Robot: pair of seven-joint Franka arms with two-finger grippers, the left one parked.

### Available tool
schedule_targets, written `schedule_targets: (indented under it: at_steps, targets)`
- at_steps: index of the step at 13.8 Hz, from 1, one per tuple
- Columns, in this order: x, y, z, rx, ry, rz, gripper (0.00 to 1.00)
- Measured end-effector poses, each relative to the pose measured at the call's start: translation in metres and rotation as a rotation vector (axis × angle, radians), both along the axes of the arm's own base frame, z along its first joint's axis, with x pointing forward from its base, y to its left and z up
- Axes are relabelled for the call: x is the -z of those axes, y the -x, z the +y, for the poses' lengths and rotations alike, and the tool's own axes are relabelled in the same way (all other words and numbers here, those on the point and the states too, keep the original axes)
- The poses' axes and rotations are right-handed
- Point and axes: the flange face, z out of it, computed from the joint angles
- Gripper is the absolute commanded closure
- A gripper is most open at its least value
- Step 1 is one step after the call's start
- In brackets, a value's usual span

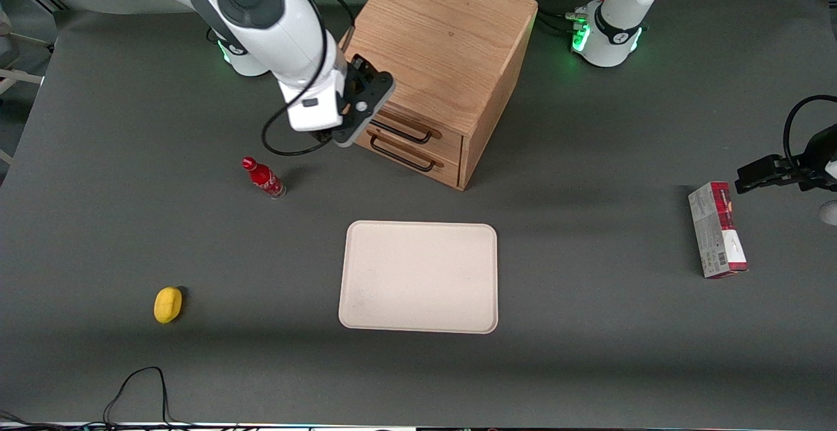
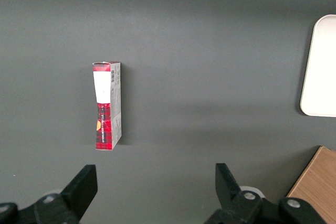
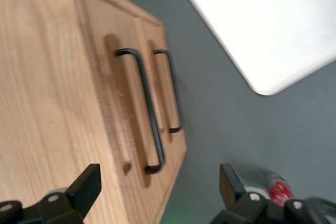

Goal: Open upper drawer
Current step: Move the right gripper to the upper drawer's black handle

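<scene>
The oak cabinet (image 1: 438,38) stands at the back of the table. Its upper drawer (image 1: 450,143) is shut, with a black wire handle (image 1: 402,131) above the like handle of the lower drawer (image 1: 402,156). My gripper (image 1: 330,135) hovers in front of the drawer fronts, at their end toward the working arm, touching nothing. In the right wrist view the gripper (image 3: 157,184) is open and empty. The upper drawer's handle (image 3: 149,114) lies between the fingers' line, a short way ahead of them. The lower handle (image 3: 176,93) shows beside it.
A cream tray (image 1: 418,277) lies nearer the front camera than the cabinet. A red bottle (image 1: 263,178) stands close below the gripper. A yellow fruit (image 1: 168,304) lies near the front edge. A red and grey box (image 1: 716,229) lies toward the parked arm's end.
</scene>
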Motion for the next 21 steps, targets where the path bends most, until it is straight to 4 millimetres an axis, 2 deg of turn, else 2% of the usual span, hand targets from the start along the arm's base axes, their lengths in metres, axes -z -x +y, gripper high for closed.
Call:
schedule_targets:
  at_steps: [3, 6, 12, 18, 21]
  targets:
    - [0.042, -0.011, 0.004, -0.128, -0.034, 0.066, 0.0]
    - [0.078, -0.022, 0.006, -0.174, -0.048, 0.113, 0.0]
    - [0.125, -0.016, 0.018, -0.2, -0.078, 0.104, 0.0]
    - [0.145, -0.022, 0.019, -0.194, -0.095, 0.087, 0.0]
    - [0.137, -0.038, 0.012, -0.212, -0.067, 0.021, 0.0]
